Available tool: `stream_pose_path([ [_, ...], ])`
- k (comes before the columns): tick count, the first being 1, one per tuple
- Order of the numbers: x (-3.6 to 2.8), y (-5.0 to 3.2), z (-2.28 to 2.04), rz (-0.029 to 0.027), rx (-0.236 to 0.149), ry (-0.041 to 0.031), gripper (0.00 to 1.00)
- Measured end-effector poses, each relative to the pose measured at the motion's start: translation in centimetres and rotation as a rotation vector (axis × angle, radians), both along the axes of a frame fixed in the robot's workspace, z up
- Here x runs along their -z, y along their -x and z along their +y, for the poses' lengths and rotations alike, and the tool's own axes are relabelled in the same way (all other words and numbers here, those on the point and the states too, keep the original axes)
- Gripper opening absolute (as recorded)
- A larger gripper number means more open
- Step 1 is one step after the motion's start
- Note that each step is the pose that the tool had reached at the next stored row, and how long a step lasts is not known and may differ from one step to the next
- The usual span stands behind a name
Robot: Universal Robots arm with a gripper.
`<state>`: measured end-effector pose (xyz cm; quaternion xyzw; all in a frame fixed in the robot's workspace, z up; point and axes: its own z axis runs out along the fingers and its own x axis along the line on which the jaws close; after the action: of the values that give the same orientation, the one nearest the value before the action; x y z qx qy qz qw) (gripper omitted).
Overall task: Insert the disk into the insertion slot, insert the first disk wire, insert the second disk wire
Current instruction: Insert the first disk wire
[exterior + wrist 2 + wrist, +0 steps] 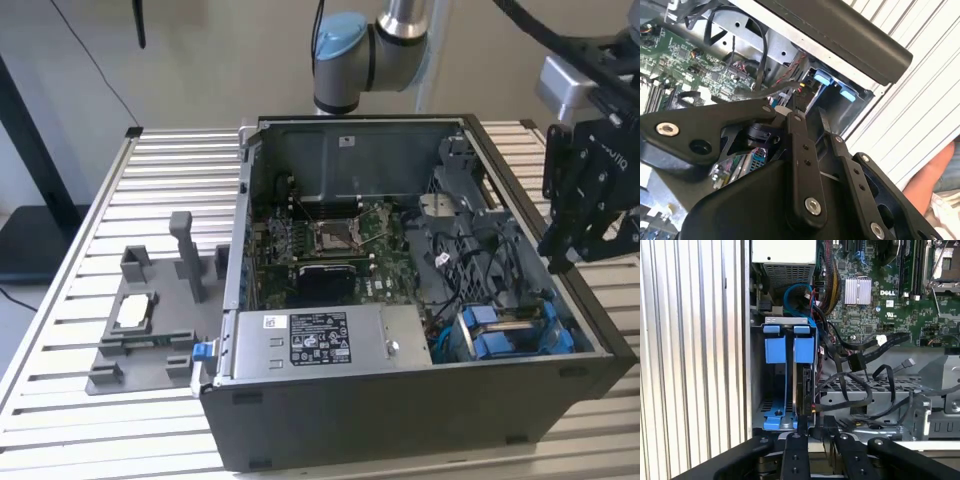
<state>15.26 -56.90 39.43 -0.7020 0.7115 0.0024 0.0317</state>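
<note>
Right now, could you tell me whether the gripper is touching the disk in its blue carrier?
Apart. In the exterior view the gripper hangs above the rim of the case, with bare case wall showing between it and the disk.

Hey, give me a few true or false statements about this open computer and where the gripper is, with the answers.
1. The computer case lies open on a slatted table. True.
2. The gripper hangs over the grey fixture on the exterior view's left. False: it hangs at the exterior view's right, by the case's side wall.
3. Blue carrier frames sit in the case's corner bay, beside the power supply box. True.
4. A large cooling fan covers the processor socket. False: the socket is bare, with nothing mounted on it.
</note>
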Motion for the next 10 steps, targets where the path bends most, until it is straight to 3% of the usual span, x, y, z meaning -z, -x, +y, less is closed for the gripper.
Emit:
stream_pose_path([
  [2,-0.62,0.01,0.0,0.0,0.0,0.0003,0.27],
  [10,-0.67,0.06,0.1,-0.0013,0.0,0.0004,0.27],
])
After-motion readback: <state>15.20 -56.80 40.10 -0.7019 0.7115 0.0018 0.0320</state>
